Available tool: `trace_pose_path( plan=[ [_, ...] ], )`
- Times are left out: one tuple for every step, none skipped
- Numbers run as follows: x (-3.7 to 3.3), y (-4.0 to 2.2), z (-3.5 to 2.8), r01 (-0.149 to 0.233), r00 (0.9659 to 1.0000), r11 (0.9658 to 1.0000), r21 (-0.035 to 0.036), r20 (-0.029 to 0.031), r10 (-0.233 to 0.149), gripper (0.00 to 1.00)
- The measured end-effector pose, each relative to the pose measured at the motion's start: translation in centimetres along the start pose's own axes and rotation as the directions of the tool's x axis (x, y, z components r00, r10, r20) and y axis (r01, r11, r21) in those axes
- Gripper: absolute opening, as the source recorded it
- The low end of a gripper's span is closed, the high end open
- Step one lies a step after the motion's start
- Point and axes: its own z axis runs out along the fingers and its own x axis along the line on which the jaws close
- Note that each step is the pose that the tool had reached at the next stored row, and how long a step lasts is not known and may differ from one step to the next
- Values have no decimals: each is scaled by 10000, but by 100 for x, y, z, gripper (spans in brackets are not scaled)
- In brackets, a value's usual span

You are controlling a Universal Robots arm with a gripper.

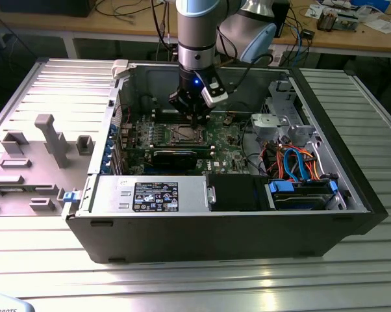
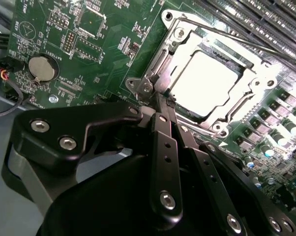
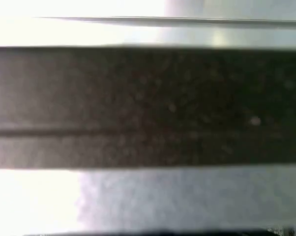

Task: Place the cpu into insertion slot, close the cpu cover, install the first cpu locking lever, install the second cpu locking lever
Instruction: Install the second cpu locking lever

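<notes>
The end effector, fingers pressed together, is seen at the cpu cover edge, over the seated cpu, walled by the case.

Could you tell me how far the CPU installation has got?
Done: the silver square cpu sits in the socket, with the thin metal cpu cover closed over it. In hand: the black gripper is shut at the socket's corner. The levers' state is unclear.
</notes>
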Motion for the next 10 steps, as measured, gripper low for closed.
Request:
trace_pose_path(
  plan=[
    [-1, 0, -25, 3, 10000, 10000, 52, 1, -3, 11],
    [-3, 0, -54, 5, 10000, 9999, 106, 2, -5, 11],
    [-4, 0, -74, 8, 10000, 9999, 153, 1, -8, 11],
    [-5, 0, -89, 9, 10000, 9998, 190, 2, -9, 11],
    [-6, 0, -97, 12, 10000, 9998, 219, 3, -12, 11],
    [-7, 0, -97, 14, 10000, 9997, 237, 4, -14, 11],
    [-7, -1, -98, 14, 10000, 9997, 247, 3, -15, 11],
    [-6, -7, -98, 13, 10000, 9997, 251, 2, -13, 11],
    [-6, -13, -98, 13, 10000, 9997, 252, 3, -13, 11],
    [-6, -19, -98, 13, 10000, 9997, 252, 3, -13, 11]
  ],
)
